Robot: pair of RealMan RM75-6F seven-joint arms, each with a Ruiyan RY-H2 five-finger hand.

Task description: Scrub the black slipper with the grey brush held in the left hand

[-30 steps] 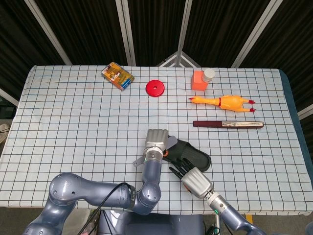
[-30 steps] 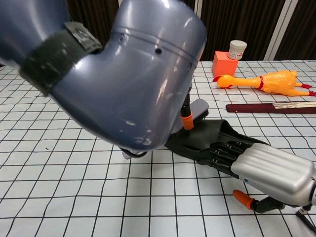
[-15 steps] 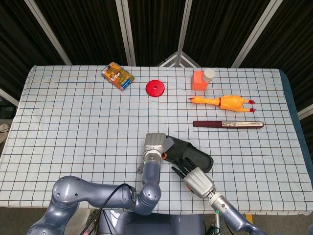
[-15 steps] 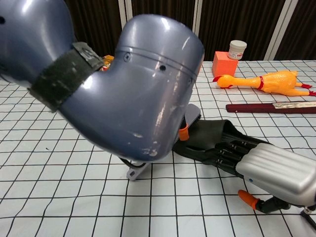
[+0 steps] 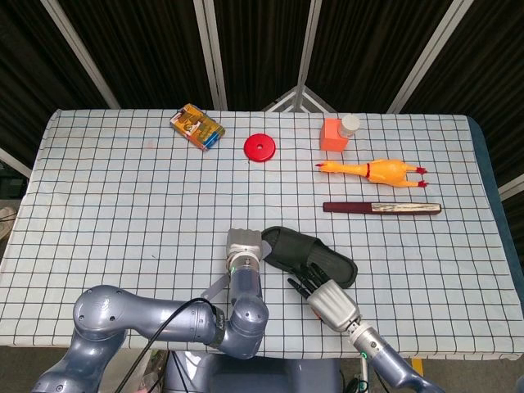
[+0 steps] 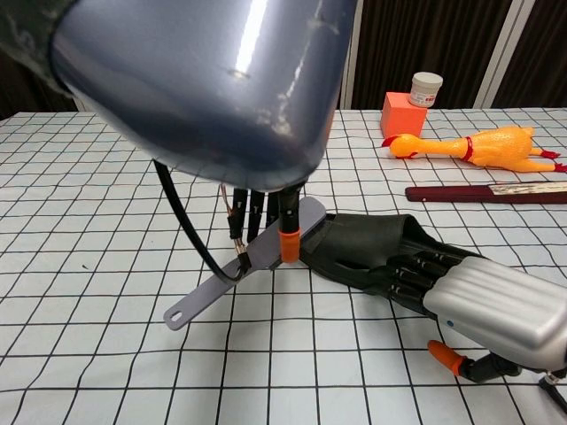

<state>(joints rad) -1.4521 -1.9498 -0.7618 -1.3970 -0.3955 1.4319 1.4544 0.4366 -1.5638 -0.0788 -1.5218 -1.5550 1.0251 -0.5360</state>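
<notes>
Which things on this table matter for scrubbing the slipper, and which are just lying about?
In the job:
black slipper
grey brush
left robot hand, holding the brush
right robot hand, resting on the slipper

Lying about:
rubber chicken
red disc
orange block
snack packet
dark red case

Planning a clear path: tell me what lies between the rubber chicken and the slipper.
In the head view, a dark red flat stick lies on the cloth between the chicken and the slipper; the rest of that stretch is bare.
</notes>
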